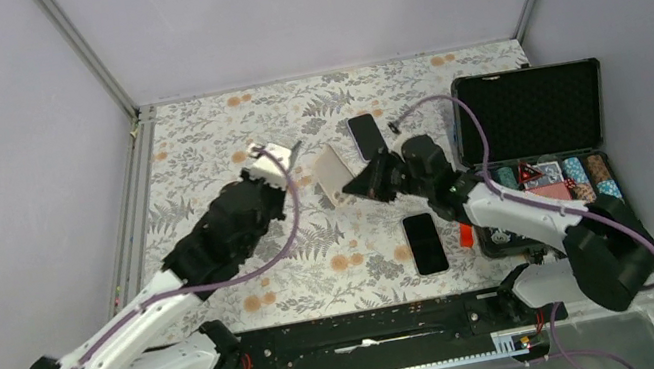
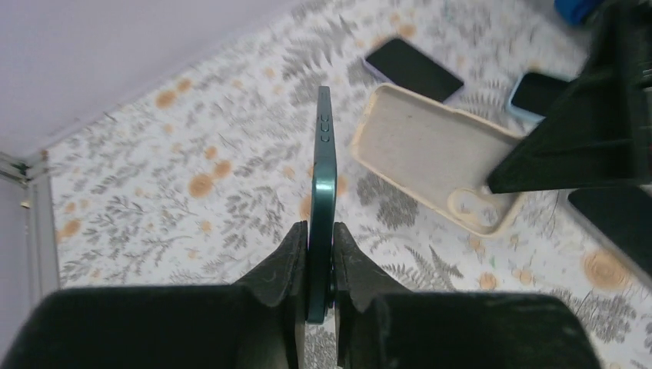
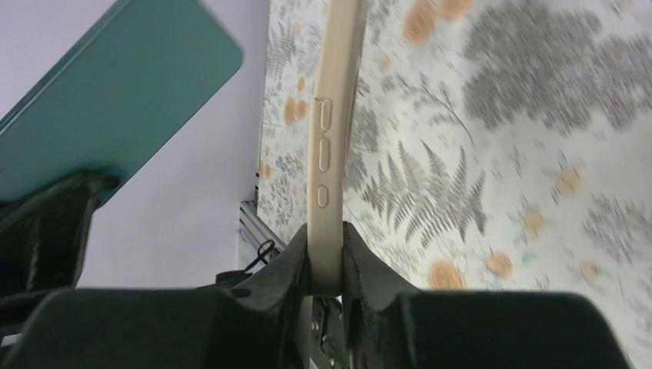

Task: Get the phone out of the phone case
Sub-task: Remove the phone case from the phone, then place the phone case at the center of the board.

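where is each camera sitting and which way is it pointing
top external: above, behind the arm bases, looking down at the table; left arm and right arm show.
left wrist: on left arm, looks past left end effector shut on teal phone.
right wrist: on right arm, looks past right end effector shut on beige case.
shared: both wrist views show phone and case, apart.
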Motion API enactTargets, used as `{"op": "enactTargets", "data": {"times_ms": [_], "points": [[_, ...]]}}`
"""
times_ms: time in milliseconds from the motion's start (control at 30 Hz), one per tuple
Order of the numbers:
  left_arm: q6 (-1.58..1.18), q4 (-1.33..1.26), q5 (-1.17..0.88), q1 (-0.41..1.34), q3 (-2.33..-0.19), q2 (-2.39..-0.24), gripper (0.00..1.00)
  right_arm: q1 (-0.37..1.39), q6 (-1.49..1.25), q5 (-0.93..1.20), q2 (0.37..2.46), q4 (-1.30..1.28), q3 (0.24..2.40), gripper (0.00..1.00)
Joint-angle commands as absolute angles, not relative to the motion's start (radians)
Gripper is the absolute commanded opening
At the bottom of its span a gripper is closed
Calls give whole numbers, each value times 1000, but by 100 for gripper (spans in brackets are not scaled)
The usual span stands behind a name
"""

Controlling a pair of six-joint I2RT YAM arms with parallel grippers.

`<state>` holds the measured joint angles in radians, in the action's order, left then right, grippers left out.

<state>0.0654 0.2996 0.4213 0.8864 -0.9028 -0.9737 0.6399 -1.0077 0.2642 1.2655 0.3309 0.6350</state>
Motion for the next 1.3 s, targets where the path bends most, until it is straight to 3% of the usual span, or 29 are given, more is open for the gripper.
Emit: {"op": "enactTargets", "data": {"times_ms": [0,200,300,667,733,767,900,967,1033,1267], "points": [[95,208,503,881,-896,-818,0,633,-888,330,1422,352,836,0],[62,231,621,883,-890,-702,0,635,-1030,334,1749,505,1050,0],[57,258,622,883,-897,-666,0,639,-1033,285,1902,452,1181,0],[42,304,626,883,-908,-676,0,644,-1047,176,2167,320,1424,6],[49,302,631,883,-902,-682,0,644,-1045,168,2183,275,1457,14],[52,299,638,883,-898,-684,0,644,-1047,162,2186,257,1465,23],[53,290,653,881,-886,-708,0,643,-1019,164,2151,223,1465,76],[47,292,659,882,-886,-726,0,642,-982,167,2098,186,1457,95],[43,292,650,880,-888,-745,0,639,-954,172,2043,134,1449,100],[95,281,603,865,-889,-815,0,640,-831,74,1768,-34,1307,100]]}}
